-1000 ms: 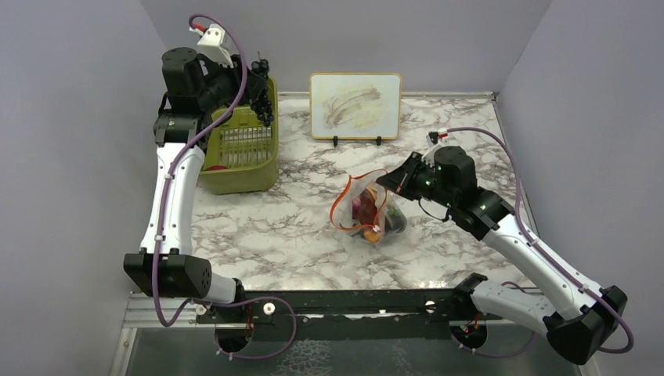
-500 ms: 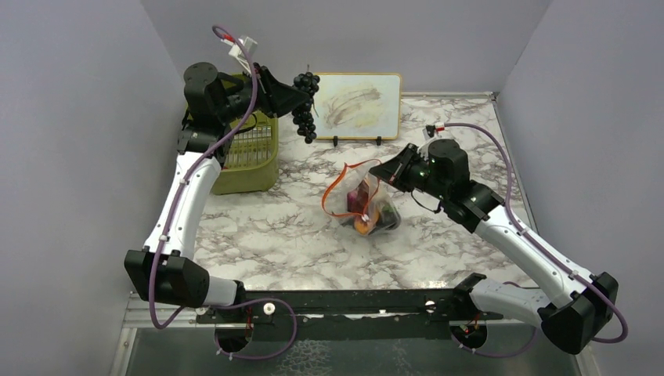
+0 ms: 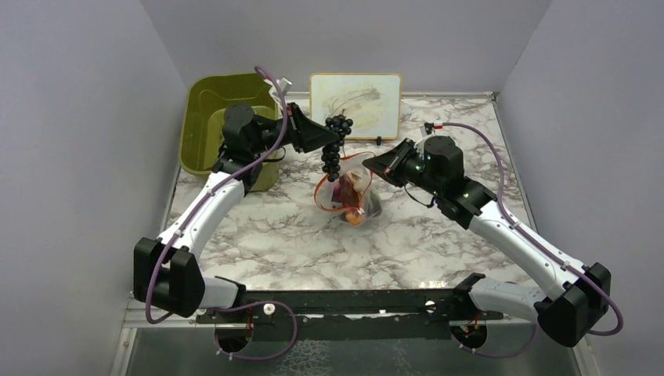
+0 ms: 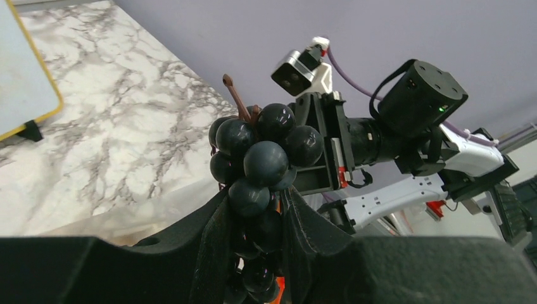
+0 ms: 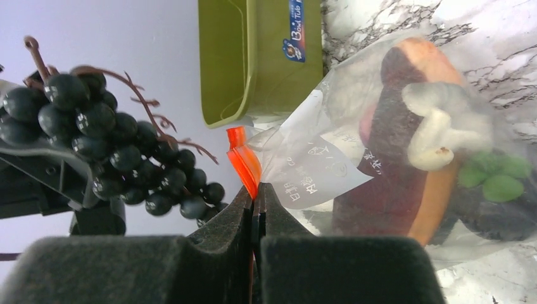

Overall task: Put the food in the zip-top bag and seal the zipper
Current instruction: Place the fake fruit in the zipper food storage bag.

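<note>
The clear zip-top bag (image 3: 352,194) sits mid-table with its mouth up. Its orange-red zipper (image 3: 337,168) loops open. Inside show a pink-purple piece, an orange hot dog, grey and green pieces (image 5: 494,180). My right gripper (image 3: 368,163) is shut on the zipper (image 5: 244,158) at the bag's right rim and holds it up. My left gripper (image 3: 327,139) holds the dark purple grapes (image 3: 334,145), which hang just above the bag's mouth. The grapes also show in the left wrist view (image 4: 259,164) and the right wrist view (image 5: 107,145).
An olive-green bin (image 3: 219,117) stands at the back left, also in the right wrist view (image 5: 253,57). A framed board (image 3: 355,105) leans against the back wall behind the bag. Grey walls close in on three sides.
My left arm has swung right from the bin, carrying the grapes to above the bag's mouth. My right gripper has drawn the bag a little left and back with the zipper.
</note>
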